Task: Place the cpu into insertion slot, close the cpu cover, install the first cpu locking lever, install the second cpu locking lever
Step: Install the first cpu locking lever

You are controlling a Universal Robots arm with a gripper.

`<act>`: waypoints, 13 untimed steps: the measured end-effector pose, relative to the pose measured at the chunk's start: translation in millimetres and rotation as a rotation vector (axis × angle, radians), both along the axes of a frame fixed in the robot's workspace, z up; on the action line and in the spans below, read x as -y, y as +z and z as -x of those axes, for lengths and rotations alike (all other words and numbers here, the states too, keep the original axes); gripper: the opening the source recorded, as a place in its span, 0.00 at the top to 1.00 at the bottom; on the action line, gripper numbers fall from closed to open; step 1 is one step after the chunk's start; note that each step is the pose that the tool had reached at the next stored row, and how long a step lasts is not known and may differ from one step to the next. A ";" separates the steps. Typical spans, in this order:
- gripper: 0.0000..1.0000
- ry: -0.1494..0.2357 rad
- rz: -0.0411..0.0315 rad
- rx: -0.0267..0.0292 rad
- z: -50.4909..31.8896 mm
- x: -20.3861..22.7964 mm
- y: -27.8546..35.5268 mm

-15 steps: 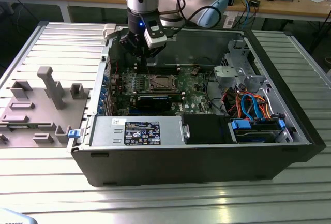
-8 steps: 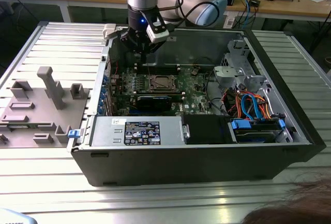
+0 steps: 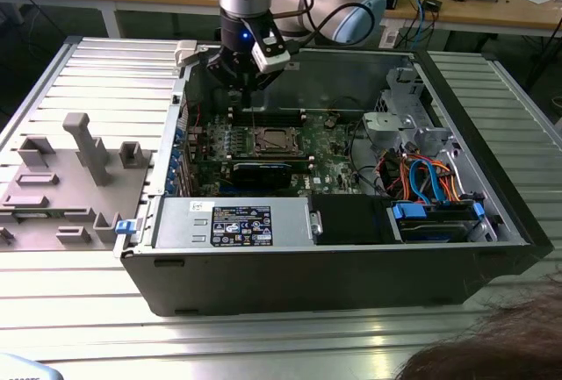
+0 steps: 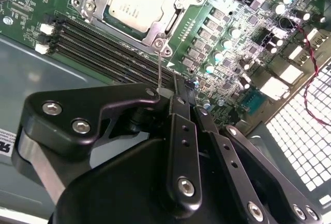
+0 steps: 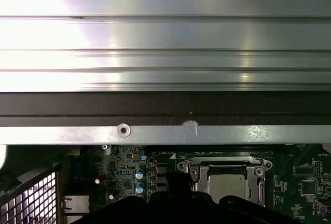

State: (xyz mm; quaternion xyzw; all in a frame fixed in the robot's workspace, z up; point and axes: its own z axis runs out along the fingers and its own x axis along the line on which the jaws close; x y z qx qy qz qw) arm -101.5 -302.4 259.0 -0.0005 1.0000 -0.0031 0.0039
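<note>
The cpu (image 4: 135,1) lies flat in the insertion slot (image 3: 272,140) on the green board, silvery top up. The cpu cover (image 4: 173,4) is down over it, framing the chip through its window; both also show in the first wrist view, cpu (image 5: 227,185) and cover (image 5: 260,175). A thin metal locking lever (image 4: 160,66) stands up from the socket's corner to my fingertips. My gripper (image 4: 178,95) is shut on its upper end. In the exterior view the gripper (image 3: 248,90) hangs above the socket, by the case's far wall.
The open computer case (image 3: 290,283) lies on a slatted metal table. A black graphics card (image 3: 263,172) sits beside the socket, and memory slots (image 4: 103,48) run along it. Drive bays with cables (image 3: 430,187) fill the exterior view's right. A grey fixture tray (image 3: 70,178) lies on its left.
</note>
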 end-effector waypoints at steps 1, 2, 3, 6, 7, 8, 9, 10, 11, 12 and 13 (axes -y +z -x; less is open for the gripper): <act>0.89 0.000 0.0000 -0.0001 -0.8 0.0 0.0; 0.89 0.000 0.0000 0.0000 -1.5 0.0 0.0; 0.89 0.000 0.0000 0.0000 -2.1 0.0 0.0; 0.89 0.000 0.0000 0.0000 -3.4 0.0 0.0; 0.89 0.000 0.0000 0.0000 -3.7 0.0 -0.1; 0.89 0.000 0.0000 0.0000 -4.1 0.0 -0.1; 0.89 0.000 0.0000 0.0000 -4.4 0.0 -0.1; 0.89 0.000 0.0000 0.0000 -4.9 0.0 -0.1; 0.89 0.000 0.0000 0.0000 -5.2 0.0 -0.1; 0.89 0.000 0.0000 0.0000 -5.6 0.0 -0.1; 0.89 0.000 -0.0001 0.0000 -5.8 0.0 -0.1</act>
